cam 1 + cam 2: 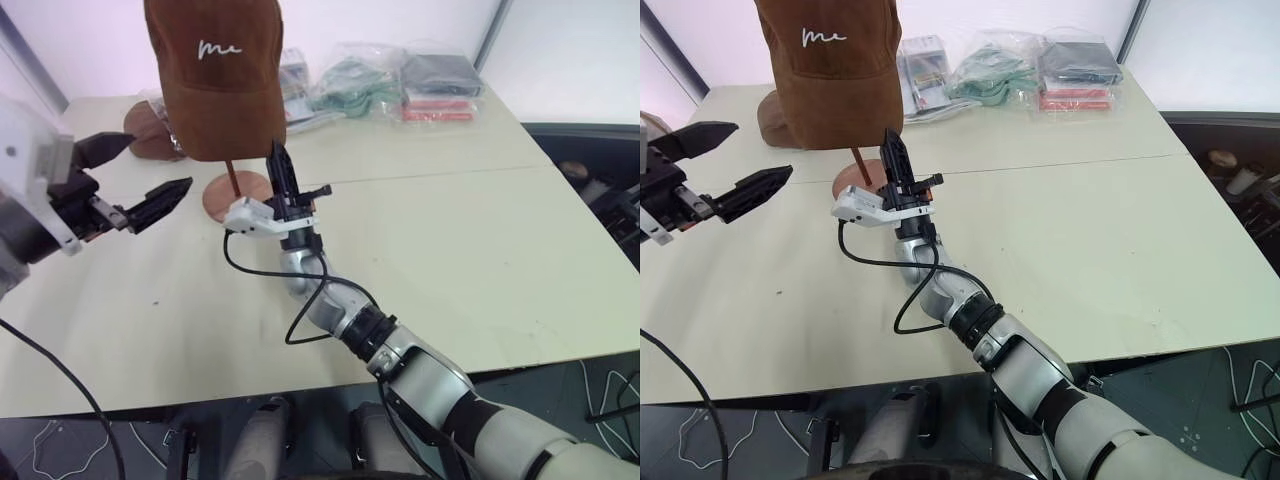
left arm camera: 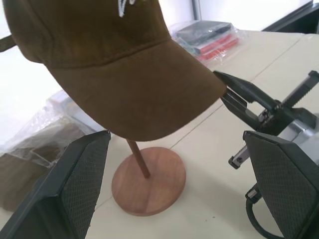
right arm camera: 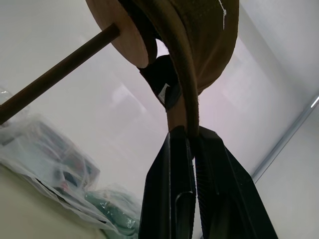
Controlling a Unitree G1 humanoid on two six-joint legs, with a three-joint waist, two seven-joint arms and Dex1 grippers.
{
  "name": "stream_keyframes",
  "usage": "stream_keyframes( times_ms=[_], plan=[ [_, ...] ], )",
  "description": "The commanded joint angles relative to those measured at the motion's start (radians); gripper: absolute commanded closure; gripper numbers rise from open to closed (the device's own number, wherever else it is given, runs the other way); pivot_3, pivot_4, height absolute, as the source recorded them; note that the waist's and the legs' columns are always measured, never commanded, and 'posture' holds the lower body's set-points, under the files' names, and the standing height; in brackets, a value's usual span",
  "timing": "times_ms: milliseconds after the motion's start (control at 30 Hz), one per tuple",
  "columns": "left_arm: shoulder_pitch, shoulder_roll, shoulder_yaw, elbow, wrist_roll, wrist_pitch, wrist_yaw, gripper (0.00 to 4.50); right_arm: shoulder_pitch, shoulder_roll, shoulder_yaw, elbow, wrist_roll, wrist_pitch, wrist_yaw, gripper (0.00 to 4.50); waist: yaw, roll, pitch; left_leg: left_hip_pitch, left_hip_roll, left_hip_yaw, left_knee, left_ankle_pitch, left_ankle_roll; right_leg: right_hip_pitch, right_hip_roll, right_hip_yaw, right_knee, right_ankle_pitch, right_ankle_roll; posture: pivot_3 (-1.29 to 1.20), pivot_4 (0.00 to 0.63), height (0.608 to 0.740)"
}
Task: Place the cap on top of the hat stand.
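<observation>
Between right gripper's [image 3: 193,144] jaws, cap [image 1: 225,80] brim

cap [image 1: 222,75] held above hat stand [image 1: 236,190], packets [image 1: 400,85] behind on table [image 1: 480,240], second cap [image 1: 152,130] left

Arms are silver-grey shells with black joint rings, and a loose black cable [image 1: 300,300] loops along the right forearm. White wrist bracket [image 1: 250,215], both grippers with matte black textured fingers [image 2: 82,184].
</observation>
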Motion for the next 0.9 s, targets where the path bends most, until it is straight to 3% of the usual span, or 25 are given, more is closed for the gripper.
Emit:
stream_keyframes(
  times_ms=[33,267,600,900],
  plan=[
    [0.0,0.026,0.048,-0.029,-0.02,0.007,0.015,0.0,0.025,0.168,0.032,-0.018,0.014,-0.006,-0.023,4.45,0.0,0.0,0.0,0.0,0.0,0.0,0.0,0.0,0.0,0.0,0.0,0.0,0.0,0.0,0.0,0.0,0.15,0.74],
    [0.0,0.036,0.047,-0.035,-0.044,0.014,0.038,0.0,0.025,0.181,0.075,-0.021,0.041,-0.001,-0.027,4.45,0.0,0.0,0.0,0.0,0.0,0.0,0.0,0.0,0.0,0.0,0.0,0.0,0.0,0.0,0.0,0.0,0.15,0.74],
    [0.006,0.044,0.054,-0.045,-0.073,0.031,0.066,0.0,-0.011,0.245,0.078,0.13,0.112,-0.009,-0.045,4.45,0.0,0.0,0.0,0.0,0.0,0.0,0.0,0.0,0.0,0.0,0.002,0.0,0.0,0.0,0.0,0.0,0.15,0.74],
    [0.007,0.07,0.069,-0.036,-0.09,0.046,0.068,0.0,-0.035,0.295,0.121,0.188,0.17,-0.121,-0.021,4.45,-0.001,0.0,0.0,0.0,0.0,0.0,0.0,0.0,0.0,0.0,0.002,0.001,0.0,0.0,0.0,0.0,0.15,0.74]
  ],
)
